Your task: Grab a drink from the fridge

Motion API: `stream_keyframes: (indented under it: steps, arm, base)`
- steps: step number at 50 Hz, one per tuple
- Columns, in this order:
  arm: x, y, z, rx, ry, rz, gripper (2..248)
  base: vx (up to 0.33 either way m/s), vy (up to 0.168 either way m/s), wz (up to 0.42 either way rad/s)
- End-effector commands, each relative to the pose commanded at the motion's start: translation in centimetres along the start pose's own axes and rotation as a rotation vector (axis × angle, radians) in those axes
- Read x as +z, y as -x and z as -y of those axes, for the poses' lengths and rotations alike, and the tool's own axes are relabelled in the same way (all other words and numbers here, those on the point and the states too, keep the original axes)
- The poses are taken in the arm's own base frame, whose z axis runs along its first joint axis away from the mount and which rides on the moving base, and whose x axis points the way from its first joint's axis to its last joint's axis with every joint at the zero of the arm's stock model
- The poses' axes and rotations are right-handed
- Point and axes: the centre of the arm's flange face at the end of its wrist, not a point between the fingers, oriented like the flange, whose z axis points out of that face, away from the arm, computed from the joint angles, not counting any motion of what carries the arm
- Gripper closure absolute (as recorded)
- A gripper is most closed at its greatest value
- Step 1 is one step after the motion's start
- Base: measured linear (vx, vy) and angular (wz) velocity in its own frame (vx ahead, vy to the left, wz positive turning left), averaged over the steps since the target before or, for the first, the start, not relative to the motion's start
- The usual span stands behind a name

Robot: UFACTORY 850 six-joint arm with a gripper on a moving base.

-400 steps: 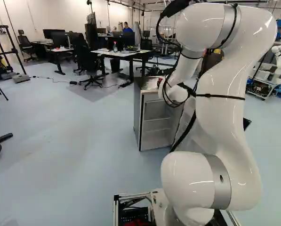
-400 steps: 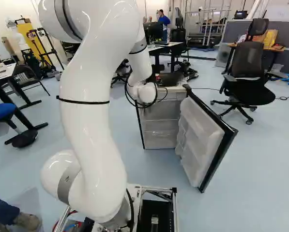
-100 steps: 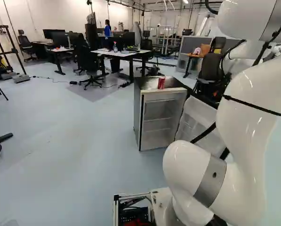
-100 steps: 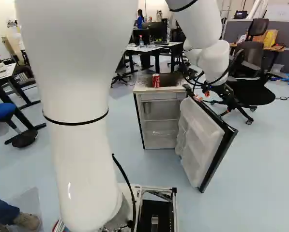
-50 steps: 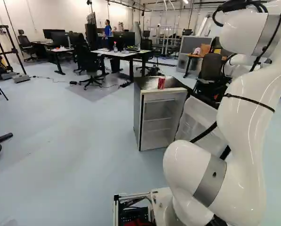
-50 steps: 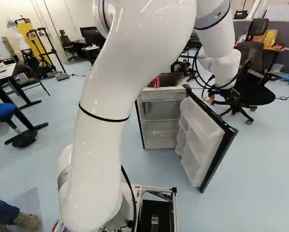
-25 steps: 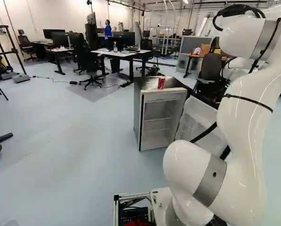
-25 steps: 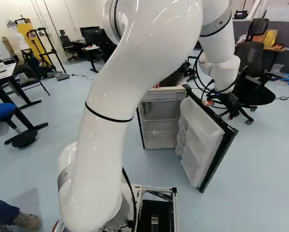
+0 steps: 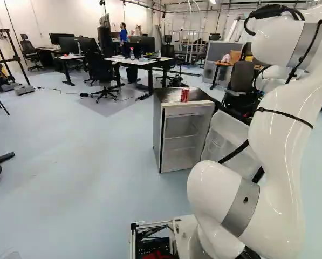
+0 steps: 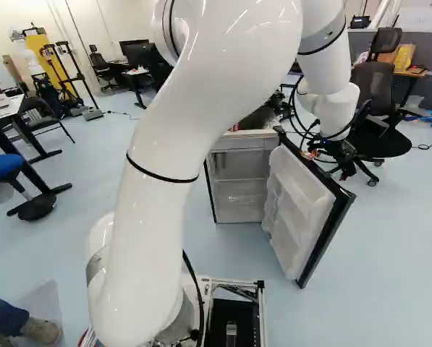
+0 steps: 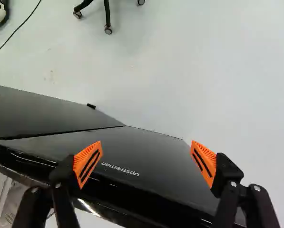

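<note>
Slowly, with the gripper (image 11: pixel 146 164) wide-fingered, I should push the door (image 10: pixel 299 210) shut near its free edge without jolting the can (image 9: pixel 185 95) by the top front edge of the fridge (image 9: pixel 169 98).

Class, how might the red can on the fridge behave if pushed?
The red can stands upright and is taller than wide, so a push near its top would probably tip it. Once down, its round side suggests rolling, perhaps off the fridge.

fridge (image 9: pixel 189 115): small, upright, on floor
door (image 10: pixel 291 206): swung open, black edge
can (image 9: pixel 185 95): red, upright, on fridge top
</note>
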Motion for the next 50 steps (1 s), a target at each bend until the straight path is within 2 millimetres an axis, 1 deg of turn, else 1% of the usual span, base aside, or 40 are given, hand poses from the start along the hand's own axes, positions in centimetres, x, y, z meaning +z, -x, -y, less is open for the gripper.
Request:
stream_keyframes:
  steps: [50]
  arm:
    - [-0.7,1.9,0.4,-0.008,0.001,0.06,3]
  base:
    - [0.0,0.0,0.0]
